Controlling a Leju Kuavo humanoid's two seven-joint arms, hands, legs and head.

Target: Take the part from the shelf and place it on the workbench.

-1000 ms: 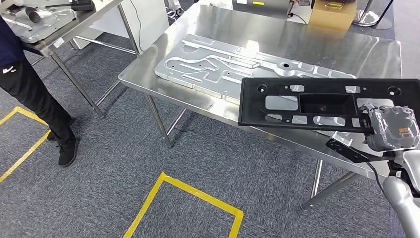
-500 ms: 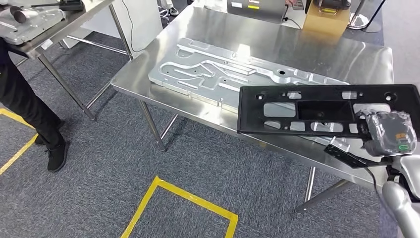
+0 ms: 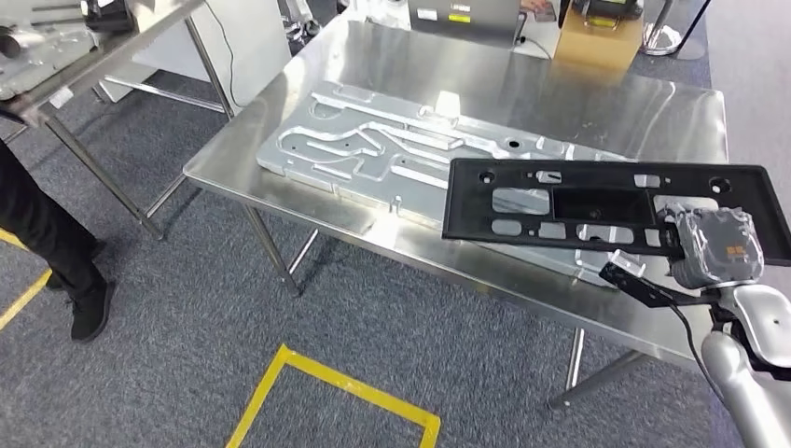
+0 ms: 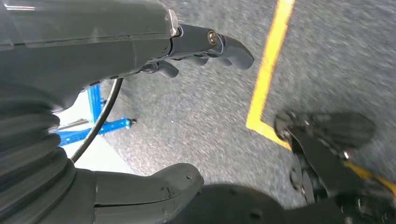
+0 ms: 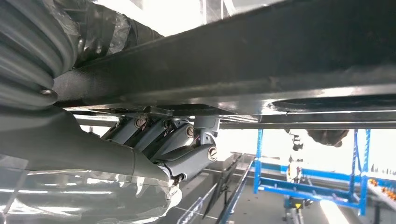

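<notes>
- Right hand (image 3: 714, 247): fingers (image 5: 187, 144) clamped under the near long edge of the black part (image 3: 597, 201), thumb side on top. Held flat, probably so it can go down level.
- Part hangs just above the worktop (image 3: 597, 79), overlapping its near edge.
- Beyond the fingers: grey metal panel (image 3: 373, 149) lies on the worktop; cardboard box (image 3: 597, 37) farther back.
- Left hand (image 4: 154, 51): fingers apart, empty, over the floor.

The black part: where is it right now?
In the head view the black part is at right, held by the right hand above the workbench's near edge, overlapping the silver panel.
</notes>
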